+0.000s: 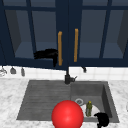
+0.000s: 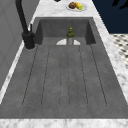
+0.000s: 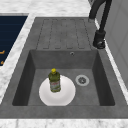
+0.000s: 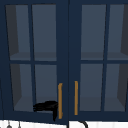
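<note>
Nearest the camera in the front view, the right hand (image 1: 102, 119) hangs low at the sink's (image 1: 111, 110) front edge; it reads as a dark lump, and I cannot tell whether its fingers are straight or curled. Just to its left and a little beyond, a green bottle (image 1: 89, 108) stands upright on a white plate (image 1: 96, 110) in the basin, with the drain (image 1: 79, 101) just past that. Further left of that hand, a red ball (image 1: 67, 115) sits in front of the sink.

Beyond them, the faucet (image 1: 67, 78) rises at the back rim.

Farthest off and higher up, the left hand (image 1: 47, 54) is against the left cabinet door. Its fingers point left, away from the left handle (image 1: 60, 48), just to the hand's right, and the thumb points down beside the handle's lower part. The fingers look loosely extended, not wrapped round the bar, though the contact itself is hard to make out. The right handle (image 1: 76, 45) lies a little further right.

The handle looks like a stiff, slim, smooth vertical bar, likely slippery under flat fingers. The door should swing lightly, though its glass panes are fragile. The lower half of the bar, level with the hand, seems the best place to take hold.
</note>
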`<state>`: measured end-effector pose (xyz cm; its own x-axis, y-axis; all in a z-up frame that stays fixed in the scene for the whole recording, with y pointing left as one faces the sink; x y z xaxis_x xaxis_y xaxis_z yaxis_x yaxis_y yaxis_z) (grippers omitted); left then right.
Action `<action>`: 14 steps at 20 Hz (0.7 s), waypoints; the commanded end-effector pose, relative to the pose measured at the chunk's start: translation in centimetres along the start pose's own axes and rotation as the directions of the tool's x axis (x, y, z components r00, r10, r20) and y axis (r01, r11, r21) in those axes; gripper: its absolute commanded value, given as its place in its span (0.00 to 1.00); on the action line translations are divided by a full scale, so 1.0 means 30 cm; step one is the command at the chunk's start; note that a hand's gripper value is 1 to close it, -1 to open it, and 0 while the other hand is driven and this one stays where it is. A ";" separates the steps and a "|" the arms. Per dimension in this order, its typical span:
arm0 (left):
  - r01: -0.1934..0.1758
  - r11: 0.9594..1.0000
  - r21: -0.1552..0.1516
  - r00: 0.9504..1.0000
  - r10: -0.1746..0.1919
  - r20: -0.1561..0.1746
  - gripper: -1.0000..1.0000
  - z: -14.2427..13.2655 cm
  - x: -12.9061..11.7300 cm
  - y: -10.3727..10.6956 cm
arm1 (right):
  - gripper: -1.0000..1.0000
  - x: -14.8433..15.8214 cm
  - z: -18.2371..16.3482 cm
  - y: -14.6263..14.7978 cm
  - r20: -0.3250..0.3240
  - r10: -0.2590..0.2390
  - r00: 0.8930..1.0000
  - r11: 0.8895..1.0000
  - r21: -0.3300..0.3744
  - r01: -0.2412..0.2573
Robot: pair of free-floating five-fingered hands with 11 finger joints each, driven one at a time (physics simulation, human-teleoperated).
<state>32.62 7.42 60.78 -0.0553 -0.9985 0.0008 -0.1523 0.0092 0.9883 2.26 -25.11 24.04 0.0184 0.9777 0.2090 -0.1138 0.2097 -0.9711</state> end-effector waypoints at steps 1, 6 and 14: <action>-0.001 1.000 -0.026 1.000 0.001 -0.001 0.00 -0.090 0.021 -0.074 | 0.50 0.000 0.000 0.000 0.000 0.000 1.000 1.000 0.000 0.000; 0.031 0.999 -0.030 0.998 -0.033 -0.060 0.00 -0.181 0.031 -0.116 | 0.50 0.000 0.000 0.000 0.000 0.000 1.000 1.000 0.000 0.000; 0.048 0.998 0.037 0.994 -0.044 -0.097 0.00 -0.009 -0.008 -0.060 | 0.50 0.000 0.000 0.000 0.000 0.000 1.000 1.000 0.000 0.000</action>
<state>35.58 7.15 59.58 0.0452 -0.9985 -0.0303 -0.1468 -0.0366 0.9885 2.26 -25.11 24.04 0.0184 0.9777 0.2090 -0.1138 0.2097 -0.9711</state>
